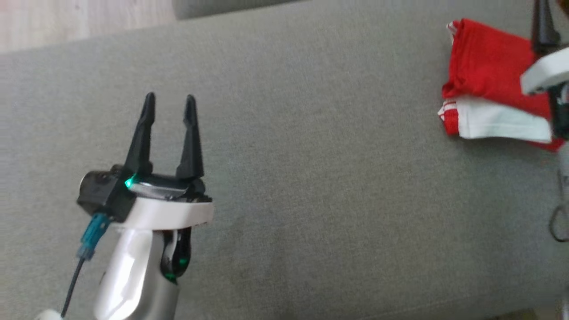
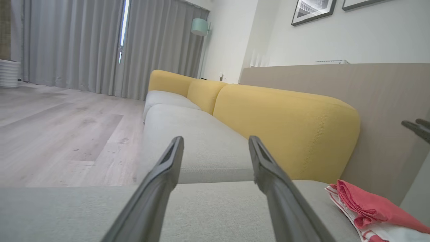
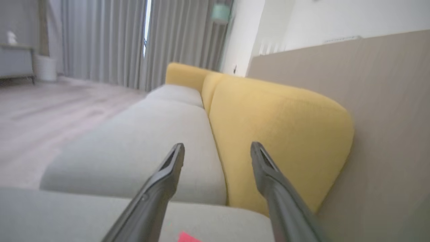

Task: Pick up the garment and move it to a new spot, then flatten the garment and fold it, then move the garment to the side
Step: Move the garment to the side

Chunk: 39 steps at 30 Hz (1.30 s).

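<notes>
Two grippers hold nothing, fingers spread wide: the left gripper (image 1: 170, 100) at the head view's lower left over the grey sofa seat (image 1: 311, 178), the right gripper (image 3: 217, 148) at the bottom of its wrist view. Farther up, at the head view's upper right edge, the folded red-and-white garment (image 1: 489, 75) lies on the seat. The yellow backrest (image 2: 285, 127) rises beyond.

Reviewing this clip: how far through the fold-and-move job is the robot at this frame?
Done, by the look of it: the garment lies folded in a compact red-and-white stack at the right side of the gray cushion. In hand: nothing; the left gripper and right gripper both have open, empty jaws. Left: little, perhaps just pulling the arms away.
</notes>
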Motion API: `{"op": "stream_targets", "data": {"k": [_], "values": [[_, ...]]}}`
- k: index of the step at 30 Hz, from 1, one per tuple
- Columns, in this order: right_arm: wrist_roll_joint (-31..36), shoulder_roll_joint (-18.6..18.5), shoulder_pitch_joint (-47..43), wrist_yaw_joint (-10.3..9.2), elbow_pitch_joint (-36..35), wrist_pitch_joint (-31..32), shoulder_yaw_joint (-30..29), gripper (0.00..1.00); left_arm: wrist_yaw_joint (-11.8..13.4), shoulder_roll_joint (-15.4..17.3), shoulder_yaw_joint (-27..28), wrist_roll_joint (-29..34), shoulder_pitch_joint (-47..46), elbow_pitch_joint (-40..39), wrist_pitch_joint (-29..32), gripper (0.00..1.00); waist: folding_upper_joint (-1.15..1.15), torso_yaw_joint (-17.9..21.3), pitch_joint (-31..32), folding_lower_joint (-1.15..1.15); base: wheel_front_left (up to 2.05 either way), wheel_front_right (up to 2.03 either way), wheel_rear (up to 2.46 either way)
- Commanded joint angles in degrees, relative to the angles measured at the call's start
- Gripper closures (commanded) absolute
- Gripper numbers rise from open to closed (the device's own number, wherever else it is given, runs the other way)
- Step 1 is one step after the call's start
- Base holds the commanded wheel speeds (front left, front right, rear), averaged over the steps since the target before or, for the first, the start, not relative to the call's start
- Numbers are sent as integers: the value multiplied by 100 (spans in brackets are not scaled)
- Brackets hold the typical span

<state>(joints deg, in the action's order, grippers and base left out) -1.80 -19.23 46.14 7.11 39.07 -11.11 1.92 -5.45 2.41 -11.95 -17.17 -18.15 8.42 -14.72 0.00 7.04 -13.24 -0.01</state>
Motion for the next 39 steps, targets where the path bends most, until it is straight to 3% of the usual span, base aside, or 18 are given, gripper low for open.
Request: {"op": "stream_targets", "data": {"k": [1,10,16,19,24,29,39], "values": [[-280,151,-121,37,-533,-3,109,0,33,47,297,-17,2,-244,-28,0,0,-132,285,1,0,0,0],[-802,1012,-1136,37,-1837,120,118,0,27,47,487,-19,490,-297,-28,0,0,-419,737,1,0,0,0],[-883,1561,-2239,37,-2010,-207,-60,0,77,47,497,42,819,-176,-28,0,0,-504,897,1,0,0,0],[-768,1624,-2744,37,-1978,-339,-50,0,228,47,546,-17,948,-168,-28,0,0,-522,925,1,0,0,0],[-1128,1633,-3349,37,-2082,-384,-13,0,436,47,556,34,1092,-210,-28,0,0,-532,959,1,0,0,0],[-1067,1634,-3673,37,-2406,-387,69,0,345,47,544,-173,1240,59,-28,0,0,-418,1019,1,0,0,0],[-1014,1635,-3739,37,-2364,-388,211,0,359,47,597,-135,1318,39,-28,0,0,-372,1110,1,0,0,0]]}}
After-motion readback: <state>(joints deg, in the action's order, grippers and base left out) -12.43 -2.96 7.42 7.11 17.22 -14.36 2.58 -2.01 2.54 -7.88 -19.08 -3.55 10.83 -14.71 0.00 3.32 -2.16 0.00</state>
